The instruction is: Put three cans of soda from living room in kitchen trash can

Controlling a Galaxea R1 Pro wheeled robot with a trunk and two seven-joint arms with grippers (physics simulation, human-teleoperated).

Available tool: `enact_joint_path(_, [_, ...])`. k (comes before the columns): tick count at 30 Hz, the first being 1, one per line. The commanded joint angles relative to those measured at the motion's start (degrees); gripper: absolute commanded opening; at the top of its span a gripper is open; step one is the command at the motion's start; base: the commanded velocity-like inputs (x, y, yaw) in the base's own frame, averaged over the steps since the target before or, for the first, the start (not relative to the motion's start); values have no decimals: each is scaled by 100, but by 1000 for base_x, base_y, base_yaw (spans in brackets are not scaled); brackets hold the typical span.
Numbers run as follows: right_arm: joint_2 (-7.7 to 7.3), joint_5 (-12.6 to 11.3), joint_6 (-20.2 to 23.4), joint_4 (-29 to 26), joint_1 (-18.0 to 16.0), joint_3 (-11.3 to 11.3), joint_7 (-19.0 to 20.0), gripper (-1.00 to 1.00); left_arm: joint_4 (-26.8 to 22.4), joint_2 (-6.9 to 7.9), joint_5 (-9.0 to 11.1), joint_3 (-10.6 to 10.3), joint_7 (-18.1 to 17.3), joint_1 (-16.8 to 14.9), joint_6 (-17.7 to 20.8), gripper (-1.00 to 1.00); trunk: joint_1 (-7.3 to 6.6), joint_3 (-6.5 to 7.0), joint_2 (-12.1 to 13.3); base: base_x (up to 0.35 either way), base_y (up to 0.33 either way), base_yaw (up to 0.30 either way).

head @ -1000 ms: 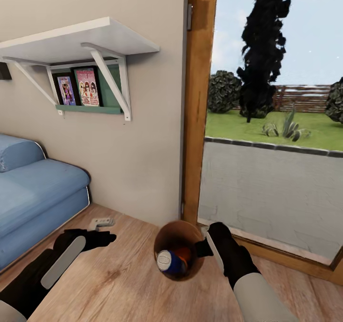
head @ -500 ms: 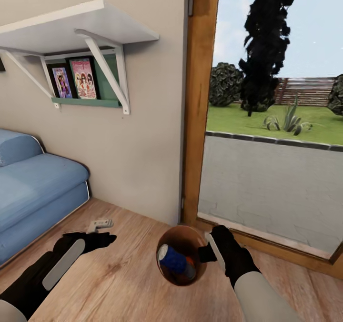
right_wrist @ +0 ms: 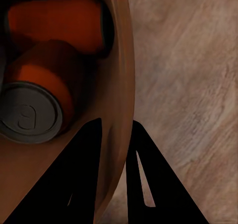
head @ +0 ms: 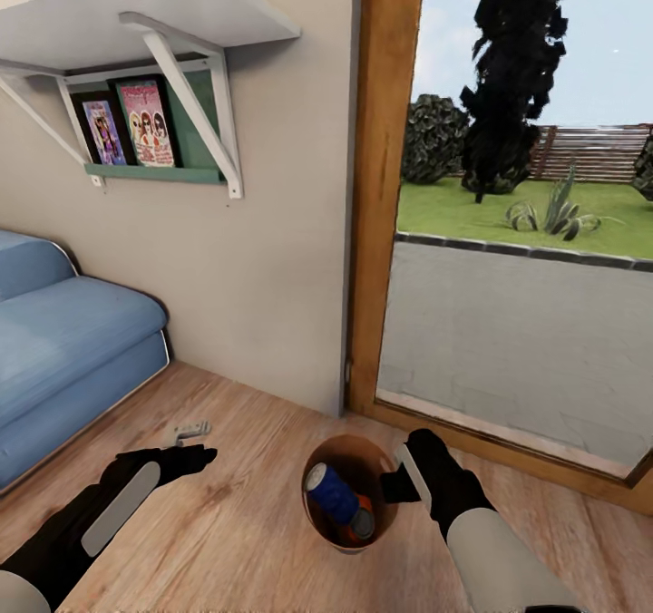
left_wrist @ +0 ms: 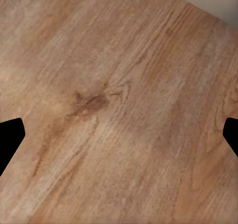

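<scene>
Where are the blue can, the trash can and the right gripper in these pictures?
blue can (head: pixel 330 492), head view, on its blue side wall.
trash can (right_wrist: pixel 123 80), right wrist view, on its copper rim wall.
right gripper (right_wrist: pixel 116 134), right wrist view, midway between the fingertips clamping the rim.

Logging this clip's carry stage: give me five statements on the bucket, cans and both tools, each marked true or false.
1. The right tool is clamped on the rim of the tash can. True.
2. The left tool holds a can. False: its fingers are spread, with only the wood floor between them.
3. A dark blue can lies inside the tash can. True.
4. The tash can is empty apart from the blue can. False: the right wrist view shows two orange cans inside.
5. The sofa is red. False: it is blue.
</scene>
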Motion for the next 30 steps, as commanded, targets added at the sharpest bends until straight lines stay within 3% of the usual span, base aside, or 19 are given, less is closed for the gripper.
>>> enact_joint_path(1, [1, -143, 0, 5, -8, -6, 30, -100, 3, 0, 0, -1, -1, 0, -5, 100, 2, -22, -2, 0, 0, 0])
enact_joint_path(3, [0, -144, 0, 24, -17, -8, 30, -100, 3, 0, 0, -1, -1, 0, -31, 100, 7, -66, -5, 0, 0, 0])
enact_joint_path(28, [-23, -144, 0, 37, -23, -9, 30, -100, -4, 0, 8, 20, 2, 0, -56, 100, 7, -66, -5, 0, 0, 0])
enact_joint_path(29, [-25, -144, 0, 37, -23, -10, 30, 100, -4, 0, 7, 18, 4, 0, -56, 100, 7, -66, -5, 0, 0, 0])
enact_joint_path(30, [-25, -144, 0, 37, -23, -10, 30, 100, -4, 0, 7, 16, 5, 0, -56, 100, 7, -66, -5, 0, 0, 0])
